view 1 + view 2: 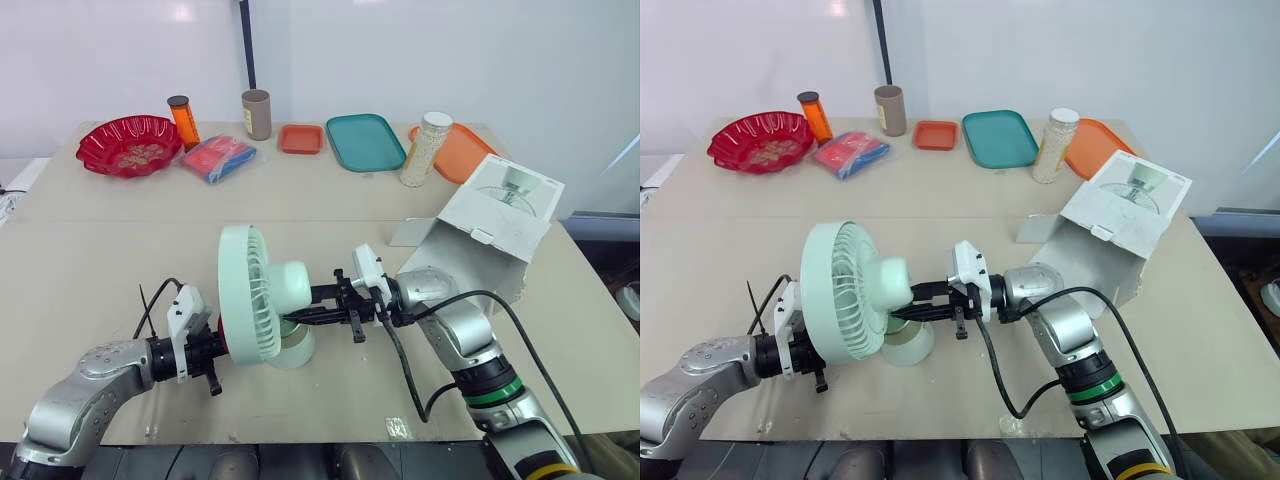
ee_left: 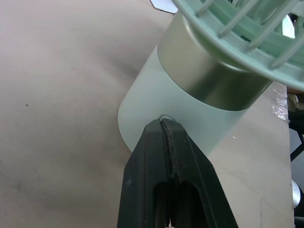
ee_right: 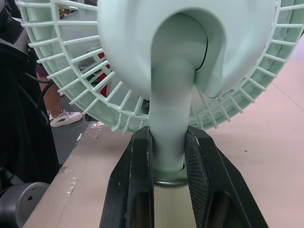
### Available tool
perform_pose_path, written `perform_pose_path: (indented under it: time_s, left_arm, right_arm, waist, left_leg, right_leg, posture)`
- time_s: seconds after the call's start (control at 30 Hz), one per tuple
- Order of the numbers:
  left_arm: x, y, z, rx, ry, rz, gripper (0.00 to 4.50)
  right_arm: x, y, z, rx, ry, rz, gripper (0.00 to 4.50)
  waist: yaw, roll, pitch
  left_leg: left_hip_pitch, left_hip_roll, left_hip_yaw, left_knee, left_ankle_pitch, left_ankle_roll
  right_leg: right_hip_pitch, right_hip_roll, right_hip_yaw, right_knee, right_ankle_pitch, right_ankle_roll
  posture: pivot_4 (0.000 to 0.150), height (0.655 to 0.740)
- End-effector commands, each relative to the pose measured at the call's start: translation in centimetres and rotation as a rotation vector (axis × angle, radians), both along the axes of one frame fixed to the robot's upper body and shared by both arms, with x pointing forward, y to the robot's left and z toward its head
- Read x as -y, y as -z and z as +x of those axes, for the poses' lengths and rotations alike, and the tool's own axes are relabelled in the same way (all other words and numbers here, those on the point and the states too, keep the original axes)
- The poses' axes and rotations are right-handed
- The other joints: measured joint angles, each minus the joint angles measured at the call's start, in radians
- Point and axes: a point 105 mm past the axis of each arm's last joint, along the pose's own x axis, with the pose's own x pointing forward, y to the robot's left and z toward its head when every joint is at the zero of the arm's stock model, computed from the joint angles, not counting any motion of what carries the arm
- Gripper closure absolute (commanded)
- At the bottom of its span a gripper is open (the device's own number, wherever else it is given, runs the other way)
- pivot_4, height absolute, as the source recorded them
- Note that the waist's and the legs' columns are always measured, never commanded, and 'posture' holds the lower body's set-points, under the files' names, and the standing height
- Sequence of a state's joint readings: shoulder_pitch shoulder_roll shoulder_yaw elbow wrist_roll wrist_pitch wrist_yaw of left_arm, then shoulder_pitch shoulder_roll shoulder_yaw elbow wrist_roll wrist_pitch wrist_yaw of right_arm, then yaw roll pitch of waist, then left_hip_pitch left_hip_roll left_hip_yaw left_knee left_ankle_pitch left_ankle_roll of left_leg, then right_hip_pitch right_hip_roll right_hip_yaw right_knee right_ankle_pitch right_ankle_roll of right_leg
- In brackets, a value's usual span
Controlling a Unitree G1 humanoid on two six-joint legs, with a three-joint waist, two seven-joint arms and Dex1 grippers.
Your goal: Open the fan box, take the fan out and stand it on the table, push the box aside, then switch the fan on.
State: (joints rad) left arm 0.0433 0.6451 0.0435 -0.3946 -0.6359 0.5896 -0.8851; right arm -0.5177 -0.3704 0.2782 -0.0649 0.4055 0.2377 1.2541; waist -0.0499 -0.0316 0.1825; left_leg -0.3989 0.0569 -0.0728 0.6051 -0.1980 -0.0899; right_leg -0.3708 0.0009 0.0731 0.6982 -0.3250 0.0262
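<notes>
1. Your fan (image 1: 262, 293) is out of the box and stands on the table (image 1: 120, 250), near the front edge and about midway between the two arms.
2. Its long axis is upright: the round base (image 1: 297, 352) sits flat on the table and the stem (image 3: 168, 118) rises straight from it to the head.
3. The head's axis runs level, left to right. The grille (image 1: 245, 295) faces the robot's left, and the rounded motor housing (image 1: 292, 288) bulges toward the robot's right.
4. Your right gripper (image 1: 296, 318) reaches in from the right, behind the head. It is clamped on the stem just above the base, one black finger on each side.
5. Your left gripper (image 2: 163, 125) has its fingers pressed together with nothing between them. The tip is right at the base's pale green wall, on the grille side. You cannot tell from these views whether it touches.
6. The fan box (image 1: 480, 240) lies on its side to the right of the fan and farther back, apart from it. It is open, with the mouth turned toward the fan and a flap carrying a printed fan picture raised above it.
</notes>
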Motion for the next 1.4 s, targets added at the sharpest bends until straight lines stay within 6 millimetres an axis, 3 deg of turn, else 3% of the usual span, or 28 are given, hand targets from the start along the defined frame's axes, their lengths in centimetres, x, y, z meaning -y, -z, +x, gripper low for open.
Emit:
perform_pose_path:
  time_s: [0.03, 0.47, 0.63, 0.73, 0.87, 1.0, 1.17, 1.4]
  left_arm:
    - [1.7, -0.9, -0.9, 0.026, 0.099, -0.023, 4.45]
    - [0.6, -1.3, -0.5, 0.062, 0.05, 0.002, 4.45]
    - [-3.2, -3.7, 0.8, 0.147, -0.139, -0.007, 4.45]
    - [-5.9, -4.6, 0.8, 0.178, -0.233, 0.02, 4.45]
    - [-7.6, -4.8, 0.2, 0.174, -0.301, 0.029, 4.45]
    - [-7.4, -3.9, -1.7, 0.141, -0.314, 0.029, 4.45]
    - [-7.0, -3.4, -1.9, 0.134, -0.339, 0.017, 4.45]
    - [-6.5, -2.8, -2.1, 0.13, -0.353, 0.013, 4.45]
  right_arm:
    - [-0.6, 0.5, 0.3, 0.007, 0.03, -0.029, 4.15]
    - [-0.5, 0.7, 0.5, 0.007, 0.028, -0.036, 4.15]
    - [0.1, -0.1, 1.1, 0.007, 0.042, -0.014, 4.15]
    - [0.3, -2.5, 1.6, -0.018, 0.047, 0.08, 4.15]
    - [0.1, -5.2, 2.8, -0.032, 0.081, 0.188, 4.15]
    - [-1.3, -6.8, 5.9, 0.027, 0.173, 0.215, 4.15]
    - [-2.7, -7.0, 8.5, 0.03, 0.26, 0.216, 4.15]
    - [-4.5, -5.7, 9.6, 0.028, 0.28, 0.167, 4.15]
  waist:
    - [0.0, 0.0, 0.0]
    - [0.0, 0.0, 0.0]
    - [-0.004, 0.0, 0.0]
    - [-0.005, 0.0, 0.0]
    - [-0.004, 0.0, 0.0]
    - [-0.01, 0.001, 0.001]
    - [-0.001, 0.0, 0.001]
    - [0.0, 0.001, 0.001]
  left_leg:
    - [0.0, 0.0, 0.0, 0.0, 0.0, 0.0]
    - [0.0, 0.0, 0.0, 0.0, 0.0, 0.0]
    - [0.001, 0.002, 0.0, 0.0, 0.0, 0.0]
    - [0.001, 0.005, 0.0, 0.0, 0.0, 0.0]
    - [-0.001, 0.005, 0.001, -0.001, 0.0, 0.0]
    - [-0.003, 0.005, 0.002, -0.001, -0.001, -0.001]
    - [-0.003, 0.005, 0.002, -0.001, -0.001, -0.001]
    - [-0.005, 0.005, 0.002, -0.001, -0.001, -0.001]
  right_leg:
    - [0.0, 0.0, 0.0, 0.0, 0.0, 0.0]
    - [0.0, 0.0, 0.0, 0.0, 0.0, 0.0]
    - [0.0, 0.002, 0.0, 0.0, 0.001, -0.001]
    - [0.0, 0.005, 0.0, 0.0, 0.001, -0.002]
    - [-0.002, 0.005, 0.001, 0.0, 0.001, -0.002]
    - [-0.005, 0.004, 0.002, -0.001, 0.001, -0.002]
    - [-0.005, 0.004, 0.001, -0.001, 0.001, -0.003]
    - [-0.006, 0.004, 0.001, -0.001, 0.001, -0.003]
  posture:
    - [0.15, 0.74]
    - [0.15, 0.74]
    - [0.15, 0.74]
    - [0.15, 0.74]
    - [0.15, 0.74]
    - [0.15, 0.74]
    - [0.15, 0.74]
    - [0.15, 0.74]
